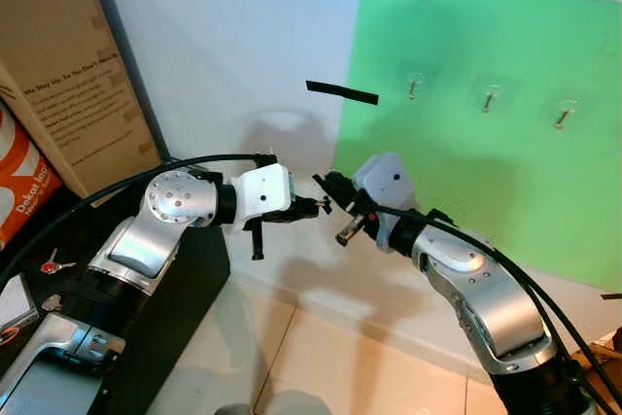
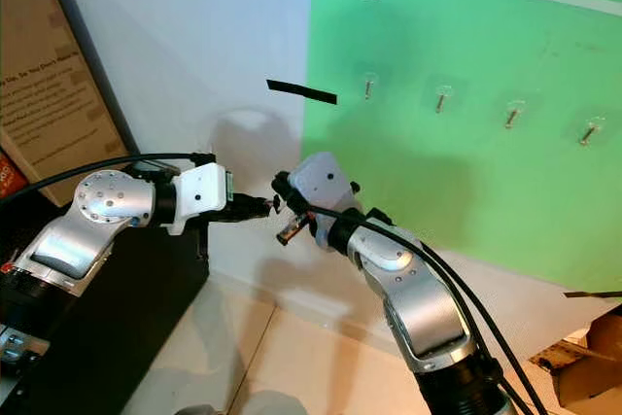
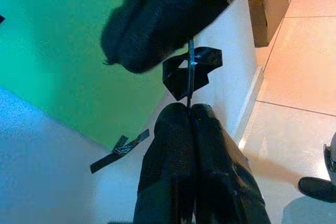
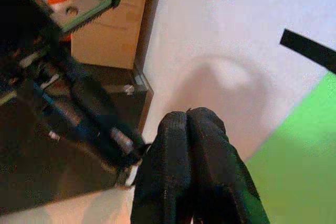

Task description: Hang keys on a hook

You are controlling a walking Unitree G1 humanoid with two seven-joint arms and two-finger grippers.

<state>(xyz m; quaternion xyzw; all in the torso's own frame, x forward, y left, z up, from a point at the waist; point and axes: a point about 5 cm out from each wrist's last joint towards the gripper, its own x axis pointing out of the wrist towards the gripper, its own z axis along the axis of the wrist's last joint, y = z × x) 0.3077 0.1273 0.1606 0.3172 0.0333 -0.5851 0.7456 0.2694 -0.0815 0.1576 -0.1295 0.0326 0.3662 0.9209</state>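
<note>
Left eye: my left gripper [image 1: 313,206] and right gripper [image 1: 326,185] meet tip to tip; hooks [image 1: 412,87] sit at one o'clock. Left wrist: fingers [image 3: 173,145] pressed together, pinching a thin dark key [image 3: 190,69]. Right wrist: fingers [image 4: 181,145] pressed together.

I cannot see the keys clearly. In the left wrist view, only a thin dark strip [image 3: 190,72] with a black piece on it comes out between the closed fingers [image 3: 194,145], and a blurred black shape [image 3: 173,14] covers its upper end. From the head views, the place where the left gripper [image 1: 313,205] and the right gripper [image 1: 327,184] meet is too small for me to tell what is held. The 4 hooks [image 1: 490,99] on the green sheet [image 1: 505,182] are tiny, so their shape stays unclear. The cardboard box [image 1: 73,75] is cut by the picture edge. In the right wrist view, the fingers [image 4: 191,156] hide whatever is between them.
</note>
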